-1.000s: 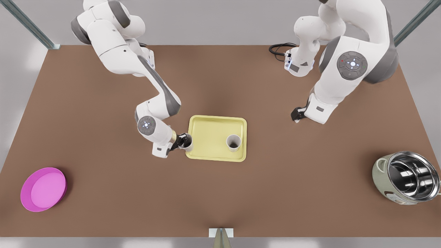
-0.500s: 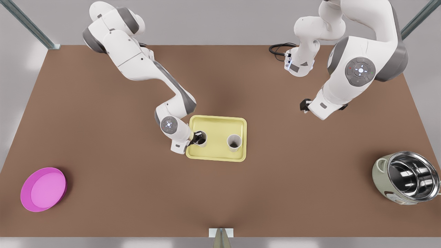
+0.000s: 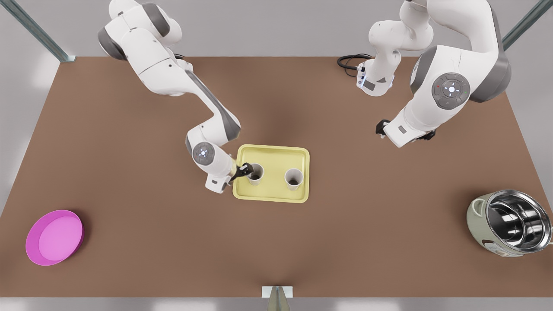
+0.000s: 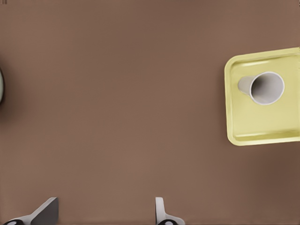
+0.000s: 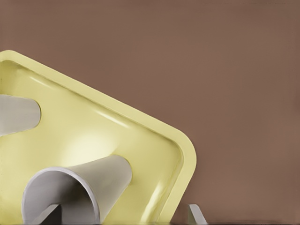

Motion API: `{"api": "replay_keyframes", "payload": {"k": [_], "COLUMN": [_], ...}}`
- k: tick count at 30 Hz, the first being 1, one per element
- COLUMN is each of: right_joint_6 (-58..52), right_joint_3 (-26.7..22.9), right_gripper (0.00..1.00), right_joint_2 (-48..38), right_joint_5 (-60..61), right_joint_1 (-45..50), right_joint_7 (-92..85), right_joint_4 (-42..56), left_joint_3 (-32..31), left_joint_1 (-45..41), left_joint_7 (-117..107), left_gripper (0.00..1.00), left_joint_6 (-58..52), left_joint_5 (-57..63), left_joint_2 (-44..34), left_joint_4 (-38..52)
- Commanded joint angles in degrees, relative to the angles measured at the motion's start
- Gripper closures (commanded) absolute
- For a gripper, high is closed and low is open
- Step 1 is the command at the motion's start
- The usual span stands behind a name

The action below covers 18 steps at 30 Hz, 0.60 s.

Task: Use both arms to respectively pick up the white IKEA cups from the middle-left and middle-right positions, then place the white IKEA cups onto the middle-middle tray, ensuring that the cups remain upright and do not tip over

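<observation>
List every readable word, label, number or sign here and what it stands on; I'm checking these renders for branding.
No text can be read anywhere.
white cups, yellow tray, pink bowl, pot: plain, no brand.
Round joint caps: light dots, no letters.
Dark patch on an arm base: too small to read.
right end effector at a cup, left end effector over the table: unmarked.

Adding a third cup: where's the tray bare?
Bare: the tray's far strip behind both cups, the gap between them. Crowded: the front view's left cup, the right gripper open beside it. The left gripper waits off the tray.
</observation>
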Motion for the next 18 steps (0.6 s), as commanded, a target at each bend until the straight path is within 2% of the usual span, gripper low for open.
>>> {"api": "replay_keyframes", "payload": {"k": [1,2,5,6,7,8,9,11,14,18], "right_joint_6": [-11.5,-17.3,-24.9,-31.0,-38.1,-51.7,-55.6,-55.6,-50.4,-49.9], "right_joint_3": [0.0,-0.1,-1.5,-1.7,-1.7,-1.7,-1.7,-2.1,-7.8,-8.0], "right_gripper": [0.00,0.00,0.00,0.00,0.00,0.00,0.00,0.00,0.00,0.00], "right_joint_2": [-1.3,-1.4,-1.0,-1.5,-2.0,-1.9,-2.2,-7.6,-20.9,-22.1], "right_joint_5": [0.3,0.0,-4.9,-6.4,-13.6,-18.7,-18.6,-17.1,-7.9,-9.1], "right_joint_1": [-1.9,-4.3,-14.1,-16.6,-17.1,-16.9,-18.9,-19.4,-17.4,-17.4], "right_joint_7": [2.2,1.8,2.9,2.7,0.2,-1.4,-6.2,-8.0,-5.8,-6.1], "right_joint_4": [3.2,7.5,8.5,10.5,16.8,27.9,30.0,27.8,16.5,16.2], "left_joint_3": [0.0,0.0,0.0,0.0,0.0,0.0,0.0,0.0,0.0,-0.2], "left_joint_1": [0.0,0.0,0.0,0.0,0.0,0.2,0.3,0.3,0.6,0.3], "left_joint_7": [6.3,6.3,6.3,6.3,6.3,6.3,6.3,6.3,6.1,4.9], "left_gripper": [0.00,0.00,0.00,0.00,0.00,0.00,0.00,0.00,0.00,0.00], "left_joint_6": [-0.2,-0.2,-0.4,-0.4,-0.4,-0.4,-0.5,-0.3,0.1,-2.3], "left_joint_5": [0.1,0.0,0.0,0.0,0.0,0.0,0.0,0.0,0.1,-1.3], "left_joint_2": [-0.1,-0.1,-0.1,-0.1,-0.1,-0.1,0.0,0.1,0.4,2.2], "left_joint_4": [0.0,0.0,0.0,0.0,0.0,0.0,0.0,0.1,0.3,0.2]}}
